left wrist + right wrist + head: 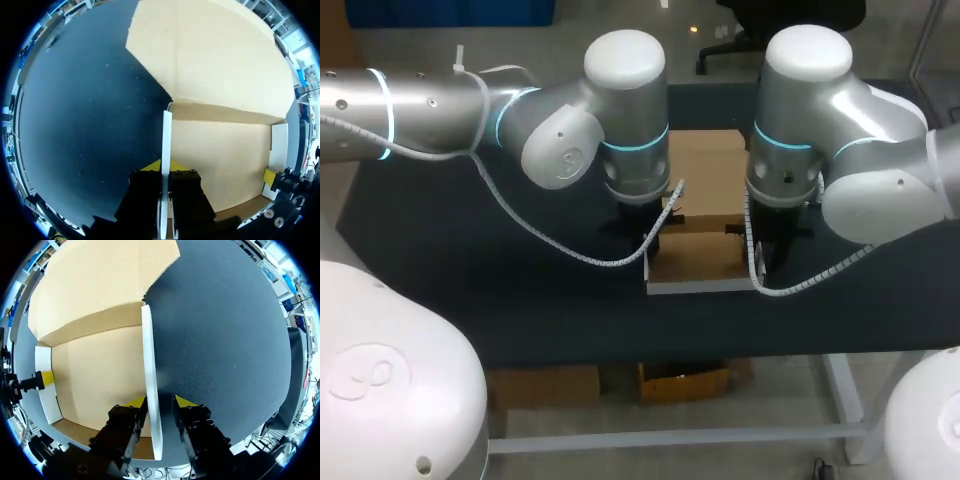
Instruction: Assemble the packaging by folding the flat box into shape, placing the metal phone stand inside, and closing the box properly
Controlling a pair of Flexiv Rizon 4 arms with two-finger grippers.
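Two grippers flank the half-folded box [705,170], which lies on the table [470,290] with its lid flap flat on the box's far side. The left gripper [165,167] pinches the box's left wall between narrow fingers. The right gripper [156,402] straddles the box's right wall, slightly wider, its outer finger apart from it.

Bright even light, soft shadows, mild glare
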